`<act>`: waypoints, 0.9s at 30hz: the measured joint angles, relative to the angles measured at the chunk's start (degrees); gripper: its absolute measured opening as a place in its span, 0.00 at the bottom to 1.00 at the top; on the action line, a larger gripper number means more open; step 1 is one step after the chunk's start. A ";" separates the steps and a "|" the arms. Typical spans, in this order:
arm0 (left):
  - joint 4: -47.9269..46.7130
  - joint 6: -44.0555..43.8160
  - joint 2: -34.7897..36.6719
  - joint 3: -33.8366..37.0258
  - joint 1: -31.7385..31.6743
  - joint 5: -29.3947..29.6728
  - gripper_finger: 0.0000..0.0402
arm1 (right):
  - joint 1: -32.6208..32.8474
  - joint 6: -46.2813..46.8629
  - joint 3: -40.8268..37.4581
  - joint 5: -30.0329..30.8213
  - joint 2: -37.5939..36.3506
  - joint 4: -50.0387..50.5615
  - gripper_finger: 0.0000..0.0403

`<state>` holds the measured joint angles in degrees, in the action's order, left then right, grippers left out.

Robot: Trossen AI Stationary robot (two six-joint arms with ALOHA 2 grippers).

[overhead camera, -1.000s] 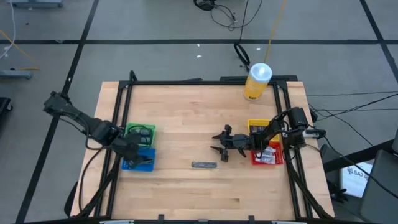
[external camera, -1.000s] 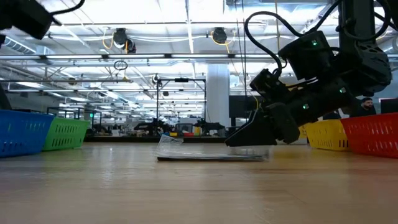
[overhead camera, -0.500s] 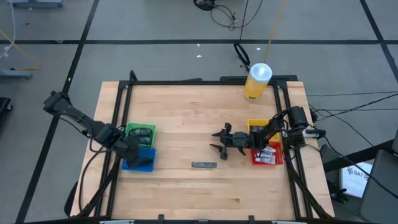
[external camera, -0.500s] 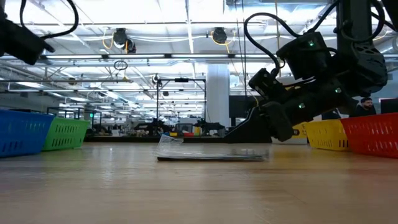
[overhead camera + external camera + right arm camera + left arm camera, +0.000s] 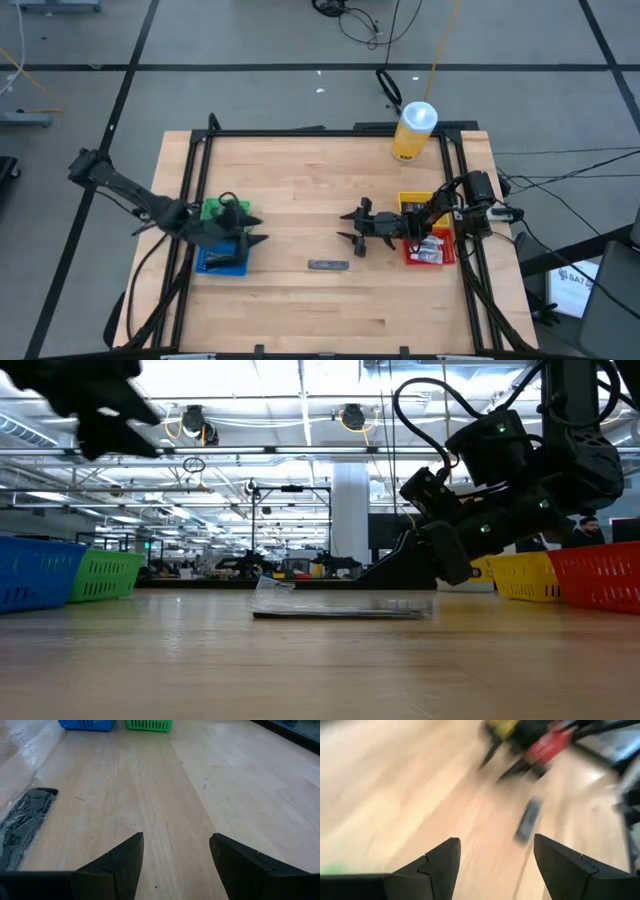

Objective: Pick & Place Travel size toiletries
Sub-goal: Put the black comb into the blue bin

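A dark flat packet (image 5: pixel 328 265), one of the travel size toiletries, lies flat on the wooden table near its middle; it also shows in the low view (image 5: pixel 340 610) and both wrist views (image 5: pixel 527 820) (image 5: pixel 22 820). My left gripper (image 5: pixel 258 232) hangs open over the right edge of the blue bin (image 5: pixel 222 262), pointing toward the table's right, with nothing between its fingers (image 5: pixel 440 865). My right gripper (image 5: pixel 345 228) stands open and empty just above the table, a little beyond the packet's far right, pointing toward the table's left. White-and-dark items lie in the red bin (image 5: pixel 430 250).
A green bin (image 5: pixel 212 210) stands just behind the blue one at the table's left. A yellow bin (image 5: pixel 415 204) and the red bin stand at the right, under my right arm. A big yellow bottle (image 5: pixel 413 131) with a white cap stands at the far right. Black rails frame the table.
My left gripper has risen from over the blue bin and swung toward the table's right, tipping from pointing down to a slant, and its fingers have opened. My right gripper and the packet have kept still.
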<state>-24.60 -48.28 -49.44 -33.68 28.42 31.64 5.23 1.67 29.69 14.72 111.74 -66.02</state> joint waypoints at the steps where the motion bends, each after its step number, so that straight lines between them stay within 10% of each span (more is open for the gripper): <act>1: 6.78 5.78 -0.93 1.26 -0.88 0.15 0.62 | 0.08 -0.32 0.00 -0.07 0.00 -0.17 0.56; 11: 48.52 31.11 -20.77 7.70 -12.35 -12.56 0.62 | 0.20 -1.46 0.07 -6.42 0.00 -2.78 0.56; 21: 51.28 39.06 -46.11 -5.80 -16.27 -29.38 0.61 | 1.42 1.07 3.26 -19.97 -3.62 1.15 0.56; 27: 50.39 41.69 -55.15 -12.65 -16.03 -31.83 0.46 | 5.74 -4.75 7.42 -21.81 -9.64 19.71 0.56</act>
<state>25.79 -6.59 -104.59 -46.33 12.38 -0.19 10.97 -3.08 37.11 -7.08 102.11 -46.31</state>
